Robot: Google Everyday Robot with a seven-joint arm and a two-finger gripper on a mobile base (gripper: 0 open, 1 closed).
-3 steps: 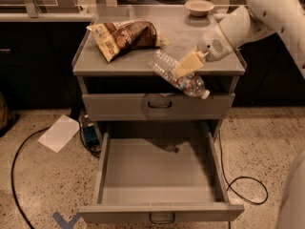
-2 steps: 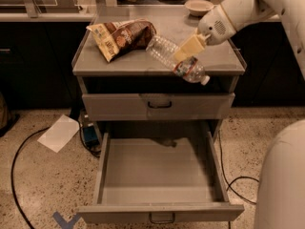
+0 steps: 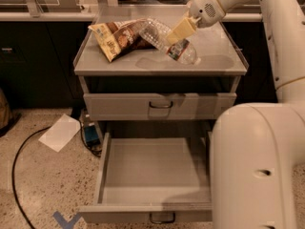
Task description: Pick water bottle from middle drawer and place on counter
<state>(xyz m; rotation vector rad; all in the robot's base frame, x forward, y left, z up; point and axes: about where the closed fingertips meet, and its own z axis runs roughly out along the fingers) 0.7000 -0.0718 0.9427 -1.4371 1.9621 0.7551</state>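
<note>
The water bottle [image 3: 164,39] is clear and ribbed, with a red-and-white label band near its lower right end. It lies tilted over the middle of the counter [image 3: 209,67]. My gripper [image 3: 181,30] reaches in from the upper right and its pale yellow fingers [image 3: 177,32] are shut on the bottle's middle. I cannot tell if the bottle's low end touches the counter. The middle drawer [image 3: 152,168] is pulled out below, its grey floor bare, with a dark handle at front centre.
A brown and yellow snack bag [image 3: 118,36] lies on the counter's left, touching the bottle's far end. The upper drawer [image 3: 159,106] is shut. My white arm body [image 3: 257,166] fills the right foreground. White paper [image 3: 59,132] and a black cable [image 3: 19,156] lie on the floor.
My gripper has carried the bottle from the counter's front right edge up and back over the counter's middle, closer to the snack bag. The arm body now fills more of the right side.
</note>
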